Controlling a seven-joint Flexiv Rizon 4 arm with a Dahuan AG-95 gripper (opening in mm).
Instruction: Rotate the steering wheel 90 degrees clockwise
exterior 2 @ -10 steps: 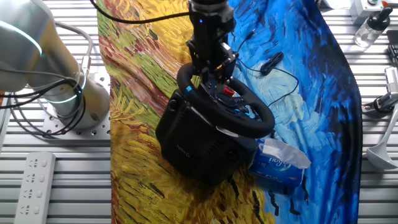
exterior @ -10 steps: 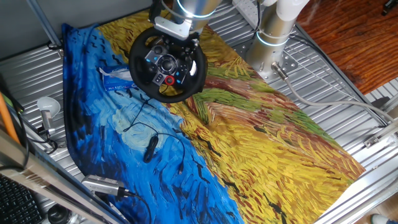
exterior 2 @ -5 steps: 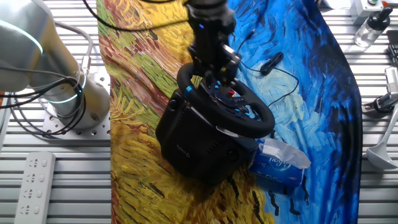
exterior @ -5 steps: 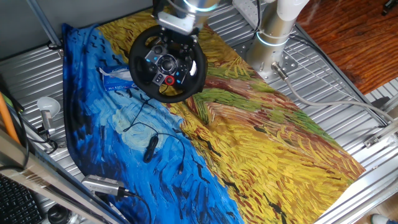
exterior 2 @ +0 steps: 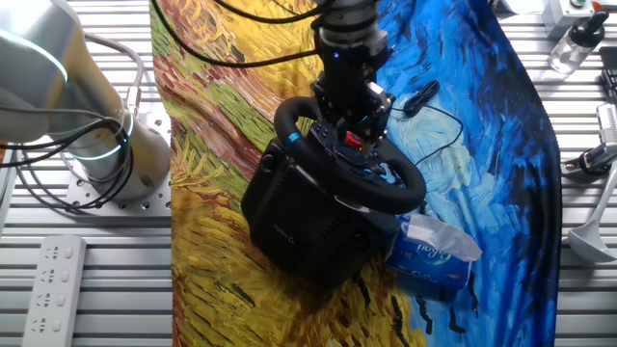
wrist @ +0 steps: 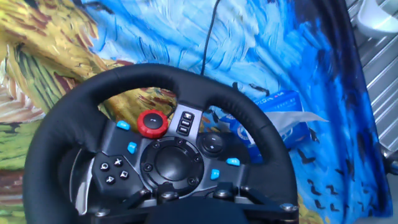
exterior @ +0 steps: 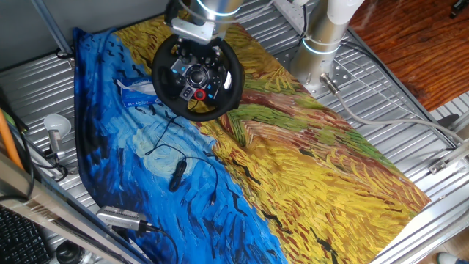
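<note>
Arm shifted sideways, fingers (exterior 2: 352,120) over steering wheel (exterior 2: 405,183)

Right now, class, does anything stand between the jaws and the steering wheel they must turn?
Nothing visible does. The gripper hangs directly over the steering wheel, near the far part of its rim, with no object in the gap. The blue tissue pack lies beside the wheel base, off to one side.

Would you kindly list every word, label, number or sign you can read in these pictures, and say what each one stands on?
White script on the blue tissue pack: too blurred to read.
White mark on the black base of the steering wheel: too small to read.
Symbols on the wheel's hub buttons, in the hand view: small white signs, not legible as text.
Nothing else carries readable writing.
</note>
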